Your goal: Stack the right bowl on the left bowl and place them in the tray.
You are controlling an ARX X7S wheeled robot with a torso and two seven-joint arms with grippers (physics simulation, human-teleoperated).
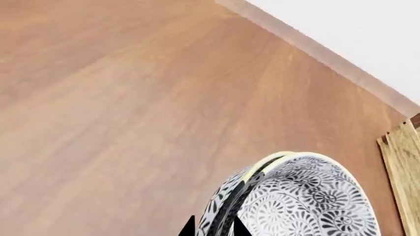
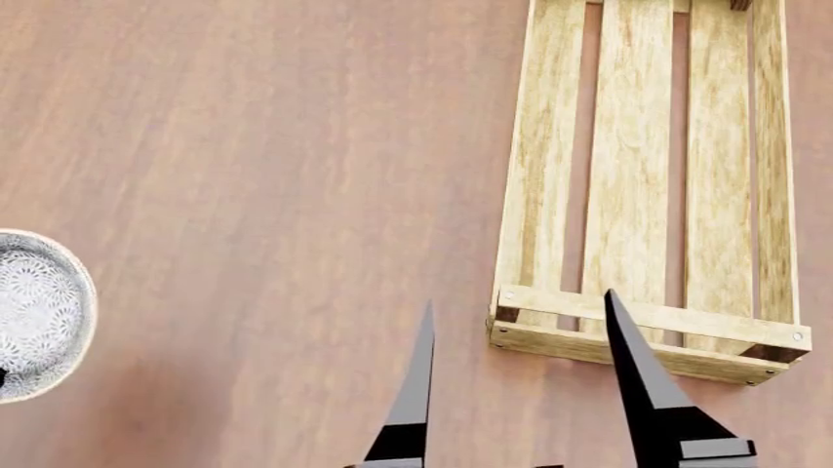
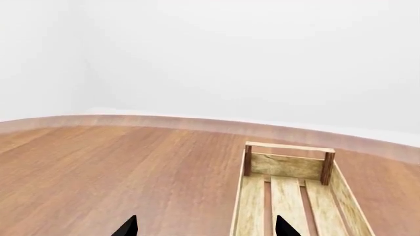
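Two black-and-white patterned bowls (image 1: 295, 201) sit nested one inside the other, their two rims side by side. My left gripper (image 1: 213, 225) is shut on those rims, one fingertip on each side of the wall. In the head view the stacked bowls (image 2: 37, 312) are cut off by the left edge, well left of the tray. The tray (image 2: 645, 322) is a light-wood slatted crate at the right, with nothing in it. My right gripper (image 2: 518, 297) is open and holds nothing, hovering at the tray's near left corner. From the right wrist, the tray (image 3: 288, 167) lies just ahead of that gripper (image 3: 206, 227).
Brown wooden tabletop (image 2: 260, 146) spreads between the bowls and the tray. The tray's corner (image 1: 402, 167) shows in the left wrist view, beside the bowls. A white wall (image 3: 229, 59) rises beyond the table's far edge.
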